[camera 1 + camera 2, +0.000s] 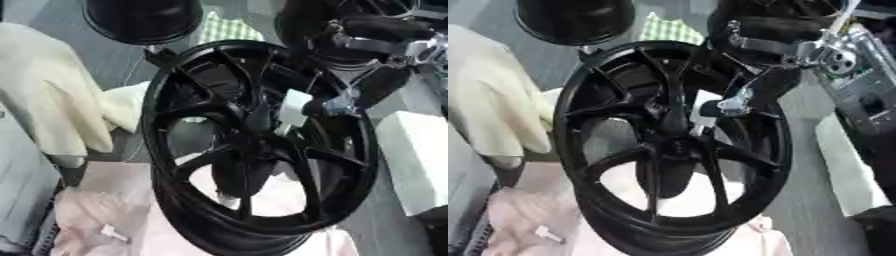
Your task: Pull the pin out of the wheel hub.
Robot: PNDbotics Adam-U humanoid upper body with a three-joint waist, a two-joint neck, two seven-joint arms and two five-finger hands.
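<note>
A black spoked wheel (262, 150) lies tilted, face up, and fills the middle of both views. A white pin (292, 109) sticks out beside the hub (677, 146), just up and to the right of it. My right arm comes down from the upper right, and my right hand (735, 104) has its fingertips pinched on the pin's outer end. Another black wheel stands behind the wheel's top left rim. The left hand (162, 54) is not in view.
A cream glove-like cloth (48, 95) hangs close to the wheel's left side. A white foam block (418, 160) lies to the right. Under the wheel is a pink bag (96, 215) holding a small white piece (114, 233). A green checked cloth (229, 30) lies behind.
</note>
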